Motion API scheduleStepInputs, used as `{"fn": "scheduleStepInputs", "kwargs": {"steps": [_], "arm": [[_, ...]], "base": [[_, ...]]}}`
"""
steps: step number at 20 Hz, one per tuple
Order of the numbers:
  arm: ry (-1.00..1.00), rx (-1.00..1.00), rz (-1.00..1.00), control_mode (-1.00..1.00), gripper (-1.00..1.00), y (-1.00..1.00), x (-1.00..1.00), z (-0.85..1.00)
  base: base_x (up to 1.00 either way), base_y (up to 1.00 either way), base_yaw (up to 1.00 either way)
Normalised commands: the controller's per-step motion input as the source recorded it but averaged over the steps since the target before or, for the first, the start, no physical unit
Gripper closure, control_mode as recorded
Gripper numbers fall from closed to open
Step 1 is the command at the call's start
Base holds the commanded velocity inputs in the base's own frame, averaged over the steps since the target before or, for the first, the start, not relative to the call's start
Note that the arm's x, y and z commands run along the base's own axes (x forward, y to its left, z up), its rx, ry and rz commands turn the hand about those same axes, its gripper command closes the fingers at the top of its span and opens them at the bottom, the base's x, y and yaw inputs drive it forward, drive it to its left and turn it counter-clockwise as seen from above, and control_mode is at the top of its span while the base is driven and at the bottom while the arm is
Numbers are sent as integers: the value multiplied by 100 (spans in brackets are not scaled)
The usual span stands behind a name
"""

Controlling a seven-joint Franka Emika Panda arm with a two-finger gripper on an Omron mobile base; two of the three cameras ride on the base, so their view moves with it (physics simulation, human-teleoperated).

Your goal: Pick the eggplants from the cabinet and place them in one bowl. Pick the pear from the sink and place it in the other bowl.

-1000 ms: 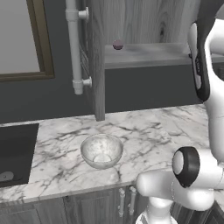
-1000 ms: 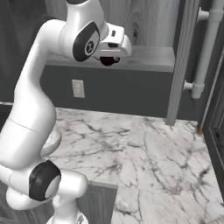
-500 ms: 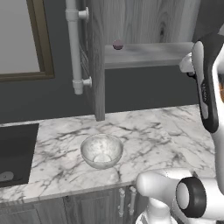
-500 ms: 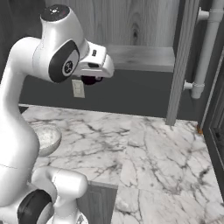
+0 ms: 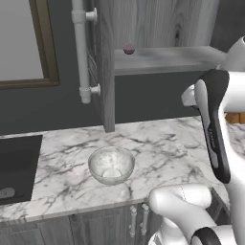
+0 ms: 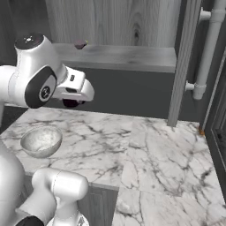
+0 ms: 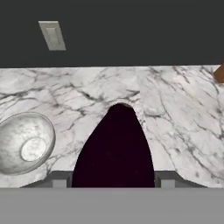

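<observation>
Marble, white with grey veins, covers the surface (image 5: 162,143) that runs across the kitchen. At the far left of the left base view sits the black sink (image 5: 16,167), with a small grey drain (image 5: 5,193) in it. Next to the sink, on the surface, stands the pale glassy bowl (image 5: 111,164). It has nothing in it.

Above the bowl hangs the grey wood cabinet door (image 5: 104,67), which stands open. A white pipe (image 5: 81,48) runs down just left of the door. Behind the door is the grey cabinet shelf (image 5: 162,58). One small dark purple eggplant (image 5: 128,49) sits on the shelf near its left end.

Further right, the white arm reaches out over the surface. In the right base view the gripper (image 6: 73,102) hangs in the air above the surface, to the right of the bowl and higher than it. A dark purple eggplant (image 6: 72,103) peeks out under the hand there.

In the hand view the gripper (image 7: 113,177) is closed on that second eggplant (image 7: 114,148). The eggplant looks big and dark, between the two finger tips (image 7: 59,180). The bowl lies off to its left on the marble. A grey wall plate (image 7: 52,35) is on the dark wall at the back. A small brown thing shows at the right edge, but it is hard to tell what it is.
</observation>
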Motion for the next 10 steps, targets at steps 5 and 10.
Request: {"fn": "scheduleStepInputs", "kwargs": {"steps": [5,10], "arm": [[0,0,0,-100,100,54,0,-68],[3,2,0,-100,100,55,3,-55]], "base": [[0,0,0],[0,0,0]]}}
